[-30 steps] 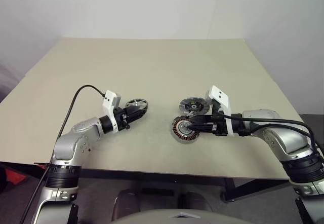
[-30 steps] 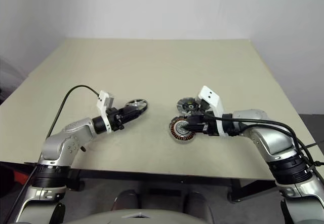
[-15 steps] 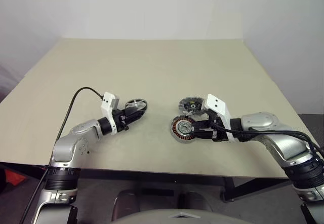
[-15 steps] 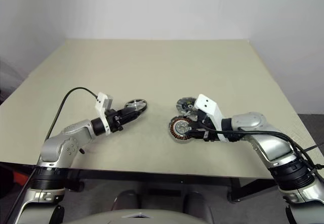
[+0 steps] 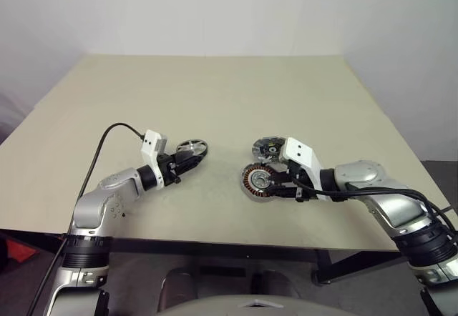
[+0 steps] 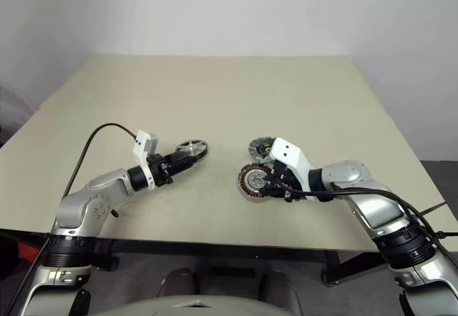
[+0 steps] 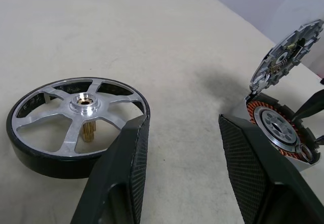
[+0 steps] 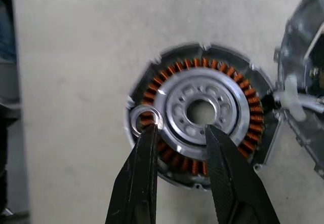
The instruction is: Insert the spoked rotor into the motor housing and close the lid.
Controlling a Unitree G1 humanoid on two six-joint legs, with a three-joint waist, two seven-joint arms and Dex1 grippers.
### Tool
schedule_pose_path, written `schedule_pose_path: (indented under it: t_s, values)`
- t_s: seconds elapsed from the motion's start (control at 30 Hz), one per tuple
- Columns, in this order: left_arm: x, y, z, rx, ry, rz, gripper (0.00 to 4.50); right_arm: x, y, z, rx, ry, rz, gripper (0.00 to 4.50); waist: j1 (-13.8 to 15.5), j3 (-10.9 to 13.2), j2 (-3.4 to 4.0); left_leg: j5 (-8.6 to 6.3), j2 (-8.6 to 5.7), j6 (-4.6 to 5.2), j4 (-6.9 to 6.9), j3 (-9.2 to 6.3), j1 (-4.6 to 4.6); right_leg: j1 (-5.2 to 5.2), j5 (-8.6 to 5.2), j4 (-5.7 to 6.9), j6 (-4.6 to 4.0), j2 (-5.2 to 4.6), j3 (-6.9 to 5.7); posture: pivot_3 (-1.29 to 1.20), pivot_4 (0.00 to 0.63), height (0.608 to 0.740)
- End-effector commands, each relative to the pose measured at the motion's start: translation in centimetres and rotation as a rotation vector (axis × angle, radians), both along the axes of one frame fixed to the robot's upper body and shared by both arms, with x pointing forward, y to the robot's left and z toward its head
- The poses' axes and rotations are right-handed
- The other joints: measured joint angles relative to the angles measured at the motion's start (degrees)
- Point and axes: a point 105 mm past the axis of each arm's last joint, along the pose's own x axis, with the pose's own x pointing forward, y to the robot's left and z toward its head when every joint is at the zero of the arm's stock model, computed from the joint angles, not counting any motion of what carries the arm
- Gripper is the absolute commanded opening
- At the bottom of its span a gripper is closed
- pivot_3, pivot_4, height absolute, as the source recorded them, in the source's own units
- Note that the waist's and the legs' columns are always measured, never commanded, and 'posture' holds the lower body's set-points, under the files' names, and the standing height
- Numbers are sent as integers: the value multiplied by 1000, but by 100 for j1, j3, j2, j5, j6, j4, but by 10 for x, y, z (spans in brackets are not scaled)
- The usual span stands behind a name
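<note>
rotor: the spoked rotor (image 7: 76, 125), shiny six-spoke wheel, lay flat on the matte beige worktop (image 5: 215, 94), left of the motor housing (image 8: 200, 115)
housing: round, copper windings
left gripper (image 7: 185, 153): parted, empty
right gripper (image 8: 177, 133): narrow, tips over housing

Bare table (image 5: 222, 101) between rotor (image 5: 192, 146) and housing (image 5: 259, 181) (lid (image 5: 270, 147) adjoining).

No text, label, brand, number or sign can be read anywhere in these pictures. The lid (image 5: 270, 147) carries a few small coloured marks on its black centre, but they are too small to make out as letters or figures.
</note>
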Motion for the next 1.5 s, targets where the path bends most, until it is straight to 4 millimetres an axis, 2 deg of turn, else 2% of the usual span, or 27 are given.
schedule_pose_path:
  t_s: [0.03,0.43,0.7,0.9,1.1,1.3,1.43,1.5]
  values:
    - [5,4,14,-8,-54,13,2315,3,1,-8,-16,-30,26,1585,-4,-4,-4,0,0,0,0,0,3,0,0,2,0,0,0,0,0,740]
    - [6,8,13,1,-51,23,2315,6,4,-1,16,-73,56,1585,-8,-11,-16,-4,2,7,-1,0,42,35,-18,9,30,1,1,0,0,740]
    - [8,6,12,-2,-49,18,2315,4,7,12,2,-135,105,1585,-7,-11,-16,-5,1,8,-1,0,40,35,-12,8,20,1,1,0,0,740]
    - [7,4,9,-8,-45,21,2315,6,1,19,-38,-175,112,1585,-5,-10,-16,-6,1,9,-1,0,39,35,-12,7,20,0,1,0,0,740]
    - [5,2,6,-15,-37,25,2315,6,0,35,-84,-240,127,1585,-5,-10,-15,-5,2,9,-2,0,40,34,-18,7,30,1,1,0,0,740]
    - [4,2,5,-17,-29,29,2315,5,2,30,-144,-284,131,1585,-4,-10,-16,-5,1,9,-1,0,40,35,-19,7,31,1,1,0,0,740]
    - [2,6,3,-11,-21,32,2315,6,-3,12,-217,-297,131,1585,-5,-10,-16,-5,2,9,-2,0,40,35,-21,6,35,1,1,0,0,740]
    - [1,7,2,-8,-16,34,2315,5,3,18,-211,-317,146,1585,-7,-9,-15,-6,1,9,-2,0,38,33,-21,5,35,1,1,0,0,740]
